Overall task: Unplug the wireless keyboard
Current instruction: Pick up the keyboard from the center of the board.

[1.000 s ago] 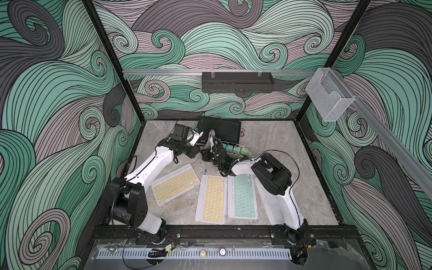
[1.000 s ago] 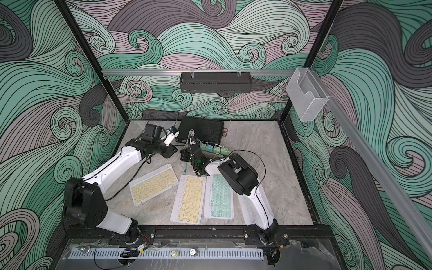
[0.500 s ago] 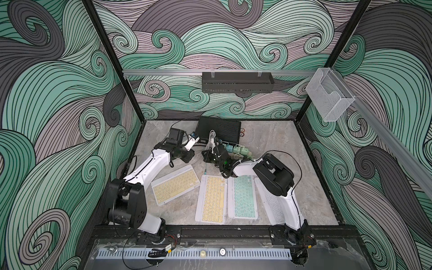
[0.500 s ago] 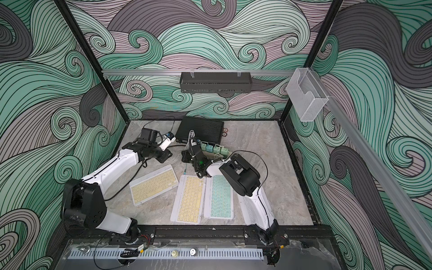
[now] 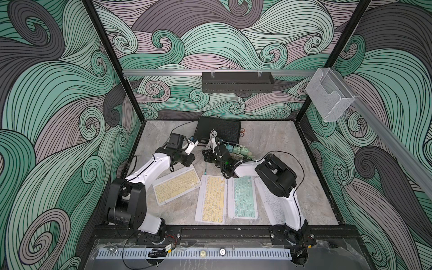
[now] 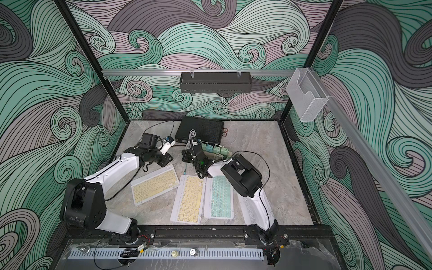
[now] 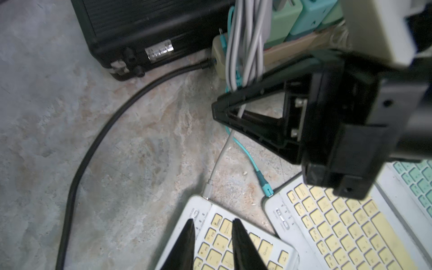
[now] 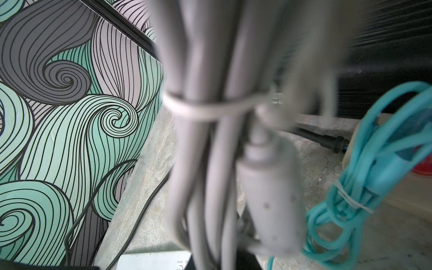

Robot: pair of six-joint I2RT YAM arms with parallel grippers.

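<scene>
Matt stone-look surface (image 5: 313,191), smooth plastic keyboard (image 5: 177,187), rubbery grey cable (image 8: 210,140), ribbed matt black box (image 5: 218,129), grey-white wire mesh bin (image 5: 327,98).

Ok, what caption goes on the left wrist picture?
Left gripper open over yellow keyboard; grey cable plugged in, right gripper pinching it.

Keyboards (image 5: 177,185), black box (image 5: 219,129) on tabletop (image 5: 275,138)

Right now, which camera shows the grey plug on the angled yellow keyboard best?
Left wrist view: the grey plug sits clear at the corner of the angled yellow keyboard. In both top views it is too small to make out. The right wrist view has a blurred grey cable bundle across the middle.
</scene>
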